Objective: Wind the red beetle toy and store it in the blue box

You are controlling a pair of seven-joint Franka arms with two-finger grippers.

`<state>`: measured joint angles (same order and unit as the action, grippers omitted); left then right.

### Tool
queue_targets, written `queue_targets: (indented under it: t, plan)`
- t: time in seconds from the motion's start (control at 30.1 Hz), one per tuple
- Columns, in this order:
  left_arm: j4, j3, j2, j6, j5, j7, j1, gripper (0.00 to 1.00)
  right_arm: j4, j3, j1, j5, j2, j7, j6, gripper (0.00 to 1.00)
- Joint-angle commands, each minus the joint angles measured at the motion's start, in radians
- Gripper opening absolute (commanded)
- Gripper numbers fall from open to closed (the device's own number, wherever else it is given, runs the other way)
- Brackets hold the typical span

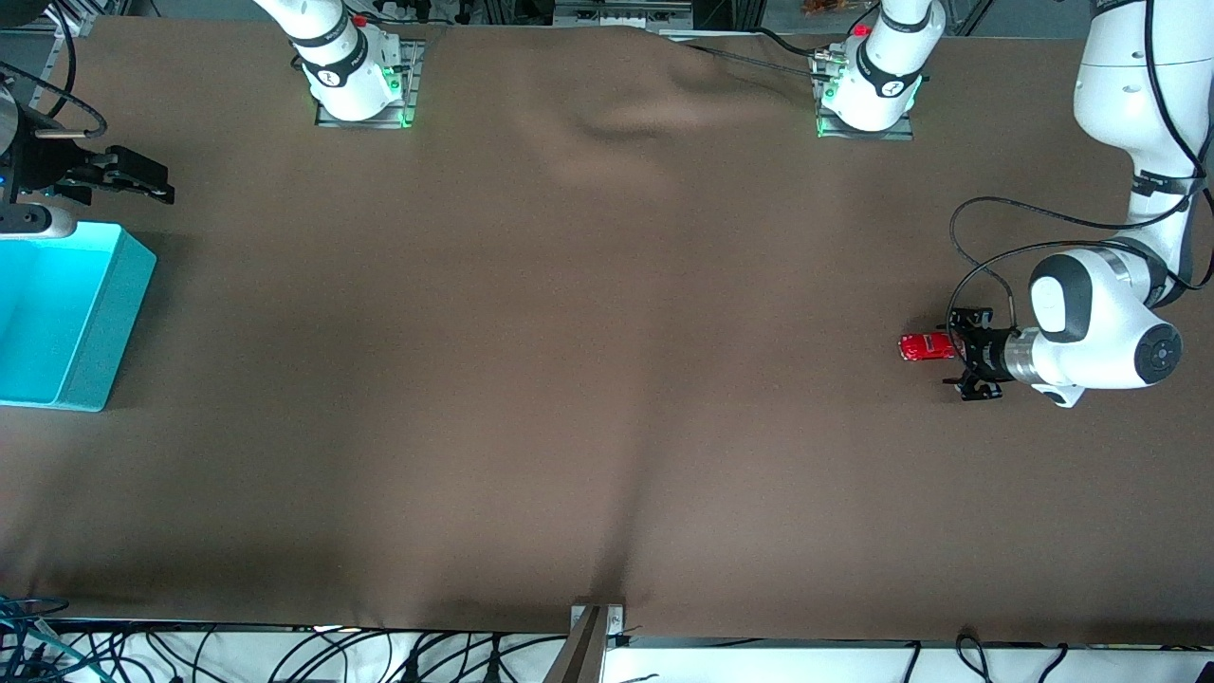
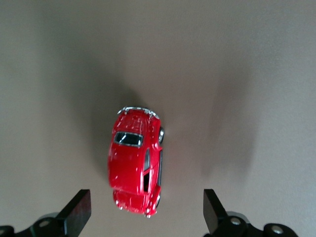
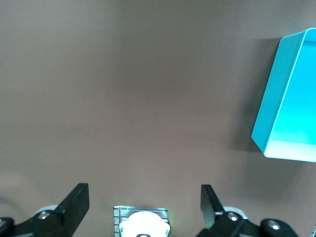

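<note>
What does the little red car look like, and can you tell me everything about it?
The red beetle toy is a tiny, shiny red car with a rounded body, dark windows and silvery trim at its ends. It looks like painted metal or plastic. It stands upright on its wheels on the brown cloth, toward the left arm's end of the table. The left gripper is right beside it, jaws open, not touching it.

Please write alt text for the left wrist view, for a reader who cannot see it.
A red toy car stands on its wheels on a brown cloth. The open left gripper is at the car's end, its two fingers apart and not touching the car.
</note>
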<state>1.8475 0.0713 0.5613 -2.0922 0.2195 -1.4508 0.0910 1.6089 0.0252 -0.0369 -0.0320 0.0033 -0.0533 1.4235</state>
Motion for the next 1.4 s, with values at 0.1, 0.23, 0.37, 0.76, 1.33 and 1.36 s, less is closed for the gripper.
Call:
queue_targets:
  t: [0.1,0.23,0.37,0.76,1.33,1.36]
  plan:
    - [0.079,-0.004,-0.040,-0.089,-0.068,-0.040,-0.004,1.00,-0.024,0.004,-0.004,-0.016,0.006,-0.017,-0.021,1.00]
    - [0.125,-0.005,-0.060,-0.132,-0.071,-0.040,-0.004,1.00,-0.023,0.004,-0.004,-0.016,0.006,-0.017,-0.020,1.00]
    - [0.154,-0.007,-0.078,-0.137,-0.091,-0.039,-0.004,1.00,-0.023,0.004,-0.004,-0.016,0.006,-0.017,-0.020,1.00]
    - [0.213,-0.027,-0.104,-0.173,-0.091,-0.040,-0.004,1.00,-0.020,0.004,-0.004,-0.016,0.009,-0.017,-0.014,1.00]
    - [0.220,-0.027,-0.081,-0.230,-0.091,-0.042,-0.002,0.83,-0.018,0.004,-0.004,-0.016,0.009,-0.017,-0.012,1.00]
    - [0.220,-0.027,-0.080,-0.230,-0.091,-0.042,-0.002,0.77,-0.018,0.004,-0.004,-0.016,0.009,-0.017,-0.012,1.00]
